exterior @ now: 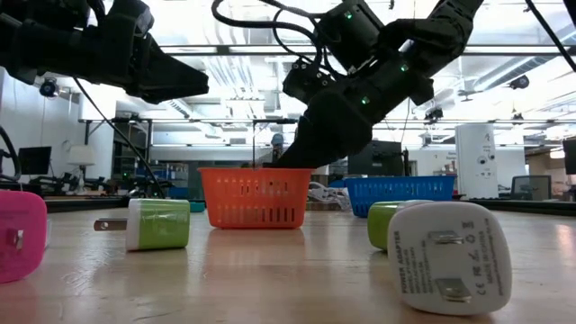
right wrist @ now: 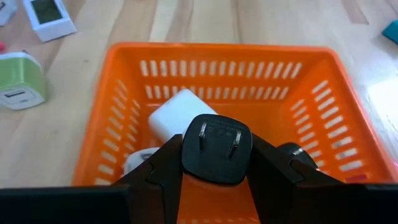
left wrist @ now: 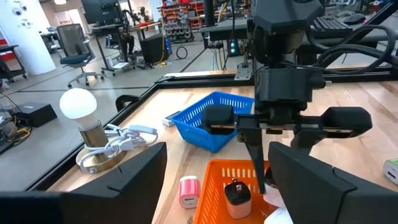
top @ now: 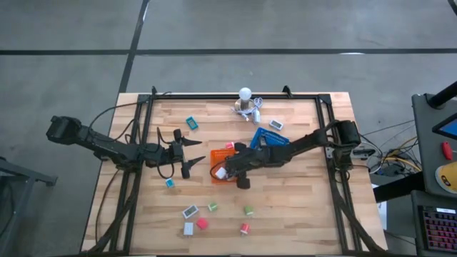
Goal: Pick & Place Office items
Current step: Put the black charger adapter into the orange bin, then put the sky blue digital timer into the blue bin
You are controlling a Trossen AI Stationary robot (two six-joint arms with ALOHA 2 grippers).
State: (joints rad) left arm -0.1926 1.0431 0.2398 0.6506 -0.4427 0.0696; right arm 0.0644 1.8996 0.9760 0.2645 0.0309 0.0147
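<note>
On the wooden table (top: 285,200) we see the right gripper (right wrist: 214,177) clamped on a black plug adapter (right wrist: 216,148), held prongs-up directly above the orange basket (right wrist: 124,68). A white adapter (right wrist: 177,115) lies inside the basket. We see the left gripper (top: 187,153) hovering beside the basket, fingers spread and empty.

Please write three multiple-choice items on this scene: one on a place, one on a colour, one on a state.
1. Where is the right gripper?
A. Over the orange basket
B. Over the blue basket
C. Beside the light bulb

2. What colour is the plug adapter held by the right gripper?
A. Pink
B. Green
C. Black

3. How is the left gripper?
A. Shut on a white charger
B. Open and empty
C. Inside the blue basket

Answers: 1 A, the right wrist view looks down into the orange basket. 2 C, its black body shows between the fingers. 3 B, its fingers stand apart with nothing between them.
</note>
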